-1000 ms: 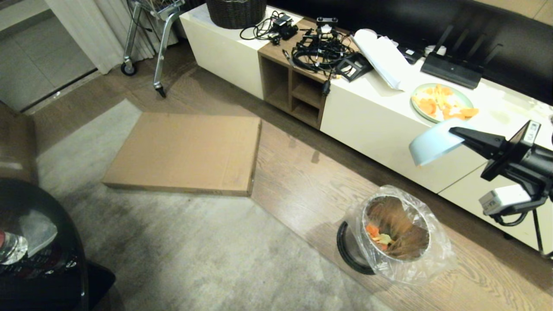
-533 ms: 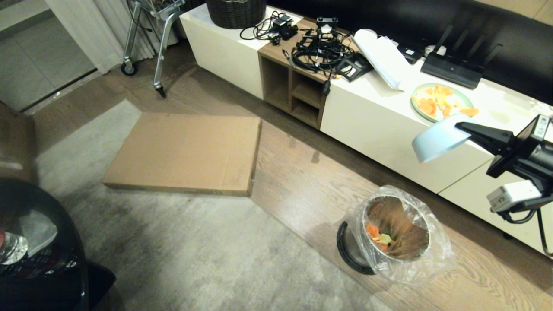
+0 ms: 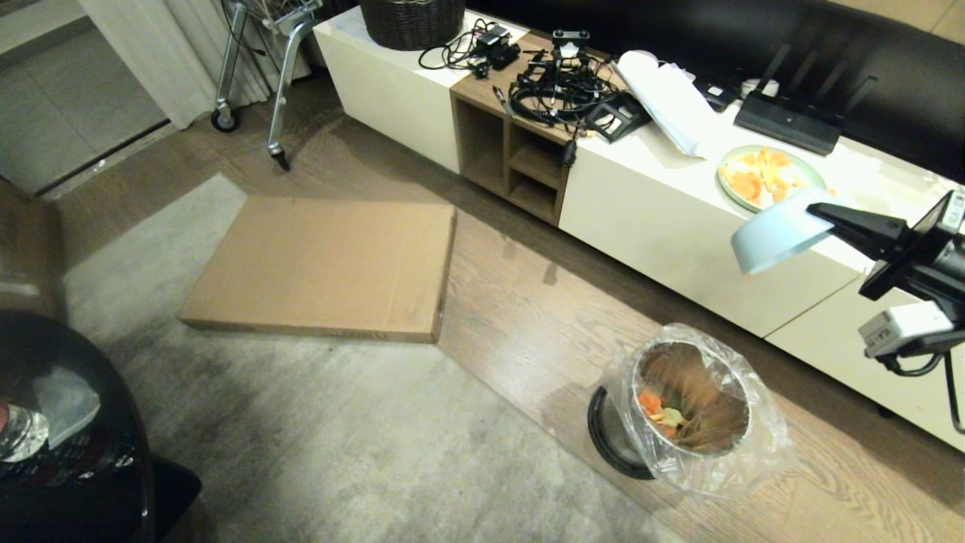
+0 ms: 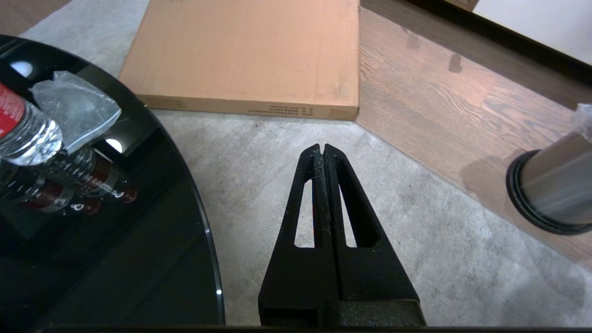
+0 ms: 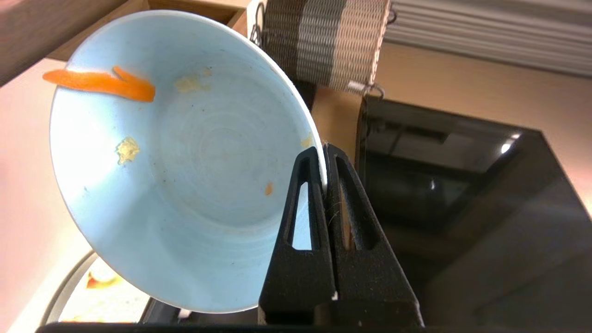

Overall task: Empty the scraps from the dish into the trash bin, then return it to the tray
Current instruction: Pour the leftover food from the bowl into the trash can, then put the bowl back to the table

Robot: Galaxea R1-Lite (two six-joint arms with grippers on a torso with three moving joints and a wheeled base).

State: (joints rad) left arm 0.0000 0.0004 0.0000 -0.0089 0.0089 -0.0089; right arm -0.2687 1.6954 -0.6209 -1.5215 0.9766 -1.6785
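Bowl (image 3: pixel 776 240) drifting toward 2 o'clock, away from bin (image 3: pixel 690 407), right gripper (image 3: pixel 818 213) pinching rim. Scraps (image 3: pixel 657 411) sitting in bin; orange sliver (image 5: pixel 99 83) clinging inside bowl. Dump mostly done, tray unseen. Left gripper (image 4: pixel 323 149) idling, pressed together.

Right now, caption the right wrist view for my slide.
Right gripper pinches the tilted dish by its rim; one orange scrap clings inside.

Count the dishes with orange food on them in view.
2. The small pale-blue round bowl, held tilted by the right gripper above the white cabinet's front edge, has one orange strip near its rim. The flat pale-green plate with orange pieces sits on the cabinet top, partly hidden behind the bowl.
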